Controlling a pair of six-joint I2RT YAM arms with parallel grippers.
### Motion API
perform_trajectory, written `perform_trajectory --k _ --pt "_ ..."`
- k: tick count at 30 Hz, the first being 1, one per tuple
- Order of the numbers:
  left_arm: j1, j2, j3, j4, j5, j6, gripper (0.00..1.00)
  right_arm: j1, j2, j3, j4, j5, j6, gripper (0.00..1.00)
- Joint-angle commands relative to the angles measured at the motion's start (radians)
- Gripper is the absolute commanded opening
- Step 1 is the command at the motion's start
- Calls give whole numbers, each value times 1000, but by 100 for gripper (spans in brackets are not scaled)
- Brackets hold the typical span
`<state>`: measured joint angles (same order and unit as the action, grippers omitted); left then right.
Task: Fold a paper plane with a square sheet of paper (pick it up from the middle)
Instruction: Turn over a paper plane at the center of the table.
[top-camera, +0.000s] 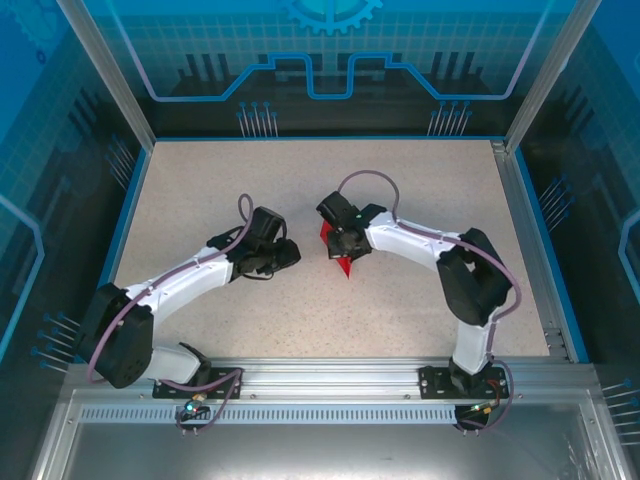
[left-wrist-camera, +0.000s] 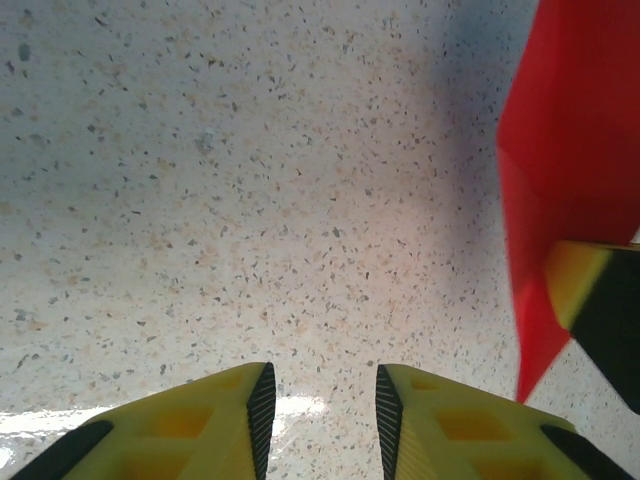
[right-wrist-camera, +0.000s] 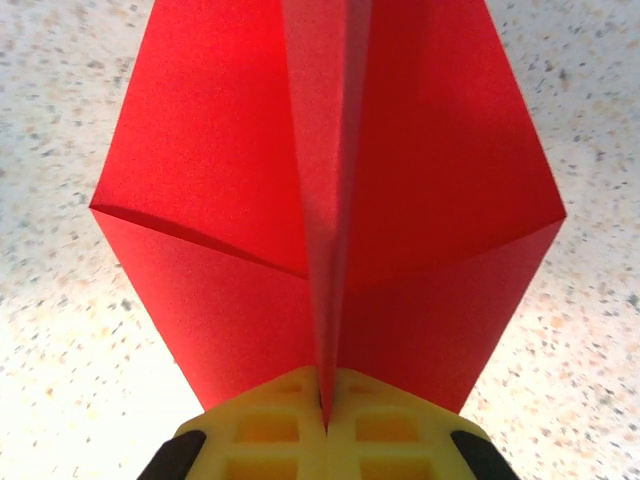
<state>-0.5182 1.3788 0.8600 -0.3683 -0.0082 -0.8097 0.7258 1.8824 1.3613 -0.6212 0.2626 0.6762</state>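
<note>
The red paper plane (right-wrist-camera: 330, 210) is a folded dart with a raised centre ridge and two wings spread to either side. My right gripper (right-wrist-camera: 325, 425) is shut on that ridge, its yellow fingers (right-wrist-camera: 385, 425) pressed together. From above, the red paper plane (top-camera: 338, 255) pokes out beneath the right gripper (top-camera: 345, 240) near the table's middle, its point toward the near edge. My left gripper (left-wrist-camera: 320, 400) stands open over bare table, a little left of the paper plane (left-wrist-camera: 560, 160). The left gripper (top-camera: 285, 255) holds nothing.
The speckled beige table (top-camera: 300, 190) stretches around both arms. Blue-trimmed walls and aluminium posts (top-camera: 105, 70) enclose it. An aluminium rail (top-camera: 330, 375) runs along the near edge at the arm bases.
</note>
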Motion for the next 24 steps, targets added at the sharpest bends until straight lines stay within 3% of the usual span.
perform_trajectory --k 1,13,24 --pt "12 -29 -25 -3 -18 25 35 -11 51 47 -59 17 62 2" --pt "35 -46 -59 13 -12 31 36 -17 114 14 -10 -15 86 5" --pt "41 -23 -44 14 1 32 36 -37 118 -38 25 -45 72 16"
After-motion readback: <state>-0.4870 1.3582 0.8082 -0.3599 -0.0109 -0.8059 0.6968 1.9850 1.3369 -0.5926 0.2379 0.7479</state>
